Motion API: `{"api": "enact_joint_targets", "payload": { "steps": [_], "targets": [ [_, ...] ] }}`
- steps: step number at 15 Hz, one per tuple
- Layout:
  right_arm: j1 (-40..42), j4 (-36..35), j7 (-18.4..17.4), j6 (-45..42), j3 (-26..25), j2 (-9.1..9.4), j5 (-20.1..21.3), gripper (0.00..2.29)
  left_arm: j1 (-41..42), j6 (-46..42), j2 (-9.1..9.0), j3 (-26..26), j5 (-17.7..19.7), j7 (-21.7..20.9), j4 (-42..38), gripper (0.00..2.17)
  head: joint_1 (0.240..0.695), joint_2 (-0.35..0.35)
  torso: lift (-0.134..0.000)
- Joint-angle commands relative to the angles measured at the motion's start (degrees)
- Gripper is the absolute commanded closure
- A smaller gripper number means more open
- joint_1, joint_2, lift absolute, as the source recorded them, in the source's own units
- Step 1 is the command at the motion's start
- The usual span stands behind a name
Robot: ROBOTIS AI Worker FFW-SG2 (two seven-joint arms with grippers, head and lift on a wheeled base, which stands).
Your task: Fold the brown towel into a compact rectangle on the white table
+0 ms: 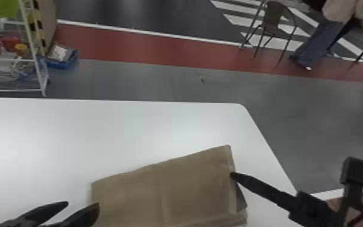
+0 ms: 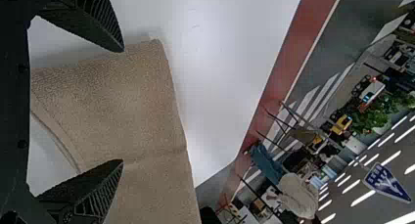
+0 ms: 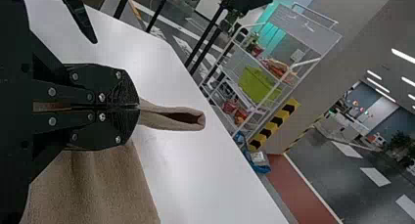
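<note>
My right gripper [image 1: 233, 175] is at the right edge of the folded brown towel [image 1: 190, 187], which lies slanted on the white table [image 1: 114, 126]. In the right wrist view that gripper [image 3: 138, 107] is shut on the towel [image 3: 93, 185], and a looped fold sticks out past its fingertips. At the towel's left end, my left gripper [image 1: 83, 204] stands open. The left wrist view has the towel [image 2: 117, 97] behind and between the spread fingers of this gripper [image 2: 122, 106], with nothing pinched. The towel's near side is cut off by the head view's bottom edge.
The table's rounded far right corner [image 1: 241, 105] lies beyond the towel, and its right edge slopes down close to the right arm. Off the table are a white shelf rack [image 1: 33, 57] at the back left and a chair [image 1: 273, 25] at the back right.
</note>
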Motion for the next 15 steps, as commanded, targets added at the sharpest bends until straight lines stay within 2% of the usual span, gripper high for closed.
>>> {"api": "enact_joint_targets", "payload": {
  "steps": [1,5,9,11,13,15],
  "targets": [
    [-0.13,3.42,0.58,0.12,-0.03,0.05,2.51,1.11,0.71,0.04,0.00,-0.39,-0.25,-0.02,-0.27,0.09,0.695,-0.348,-0.122],
    [-0.83,9.13,1.64,0.12,2.25,0.05,7.87,1.11,1.76,0.04,0.00,-1.79,-1.21,0.15,-0.88,0.09,0.695,-0.350,-0.122],
    [-1.89,11.33,1.28,0.12,3.83,-0.62,11.21,1.10,2.46,0.04,-0.09,-1.79,-1.48,0.24,-1.85,0.09,0.695,-0.350,-0.122],
    [-1.97,13.17,0.76,0.12,7.00,-0.62,15.87,1.10,2.64,-0.14,-0.09,-2.06,-1.48,0.24,-1.85,0.09,0.695,-0.350,-0.122],
    [-2.15,13.70,1.46,0.12,6.65,-0.62,14.02,1.11,2.73,-0.14,-0.26,-2.23,-2.62,0.33,-1.67,0.09,0.695,-0.350,-0.122],
    [-2.06,10.63,1.46,0.12,5.42,-0.53,11.03,1.11,2.64,-0.14,-0.26,-2.23,-2.80,0.50,-1.76,0.09,0.695,-0.350,-0.122]
  ]
}}
